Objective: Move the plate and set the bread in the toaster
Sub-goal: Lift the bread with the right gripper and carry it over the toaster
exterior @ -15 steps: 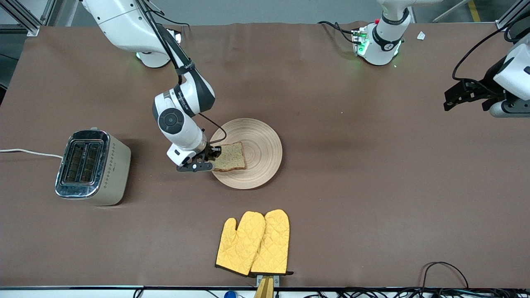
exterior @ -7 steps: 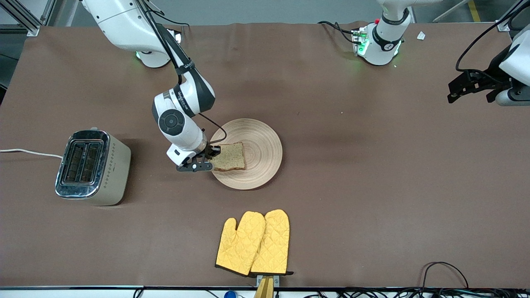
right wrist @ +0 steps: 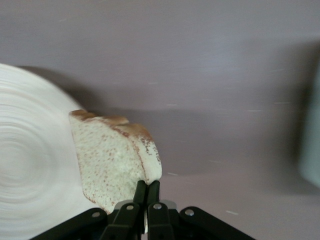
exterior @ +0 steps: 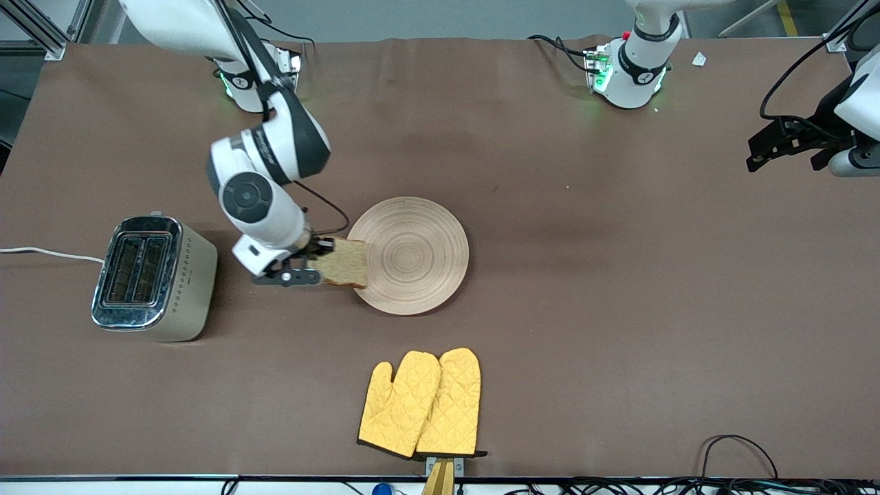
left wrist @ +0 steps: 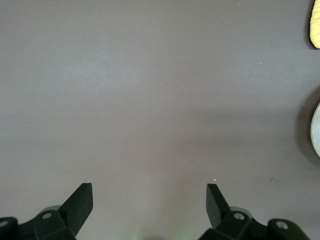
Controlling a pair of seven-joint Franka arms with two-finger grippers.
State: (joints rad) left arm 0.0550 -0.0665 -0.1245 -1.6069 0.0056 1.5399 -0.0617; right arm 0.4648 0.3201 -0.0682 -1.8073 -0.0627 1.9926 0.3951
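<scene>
Brown table under both arms, the cream toaster standing at the right arm's end and the round plate lying mid-table, bare! The right gripper has the bread pinched tight by one edge, up in the air over the plate's rim on the toaster side. The left gripper waits over bare table at the left arm's end, fingers spread wide.

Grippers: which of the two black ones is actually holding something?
The right gripper, over the round beige plate's rim, is pinching the brown bread slice. The left gripper hangs open over bare table.
</scene>
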